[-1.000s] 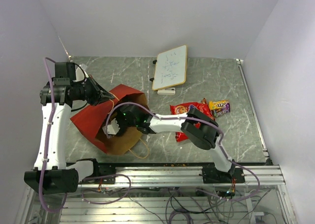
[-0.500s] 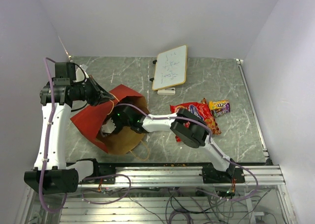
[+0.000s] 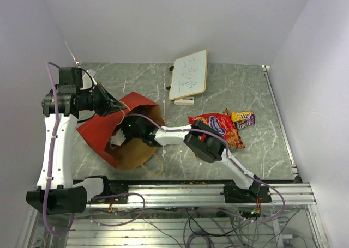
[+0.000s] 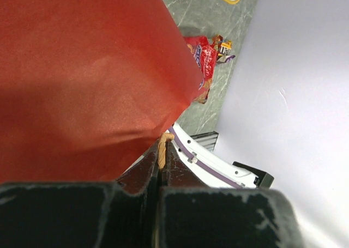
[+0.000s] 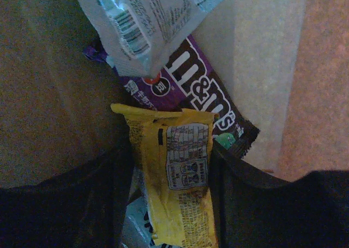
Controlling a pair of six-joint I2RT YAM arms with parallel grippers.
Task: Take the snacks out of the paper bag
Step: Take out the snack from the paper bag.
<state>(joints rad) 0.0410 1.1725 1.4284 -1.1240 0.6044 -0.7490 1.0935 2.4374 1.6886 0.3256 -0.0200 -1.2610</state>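
The paper bag (image 3: 101, 131) lies tilted on its side, mouth toward the near edge; its red side fills the left wrist view (image 4: 82, 68). My left gripper (image 3: 121, 110) is shut on the bag's twisted paper handle (image 4: 163, 147) and holds it up. My right gripper (image 3: 116, 139) is deep inside the bag, its jaws closing around a yellow candy bar (image 5: 174, 171). A brown-purple M&M's bar (image 5: 196, 90) and a silver wrapper (image 5: 147, 24) lie beyond it. The red cookie packet (image 3: 215, 125) and small candy bars (image 3: 243, 117) lie on the table to the right.
A small whiteboard (image 3: 188, 74) and a white eraser (image 3: 184, 101) lie at the back of the grey marble table (image 3: 251, 84). The bag's second handle (image 3: 158, 163) loops out toward the near metal rail.
My right arm has pushed leftward, deeper into the bag. My left gripper has kept hold of the handle and barely moved.
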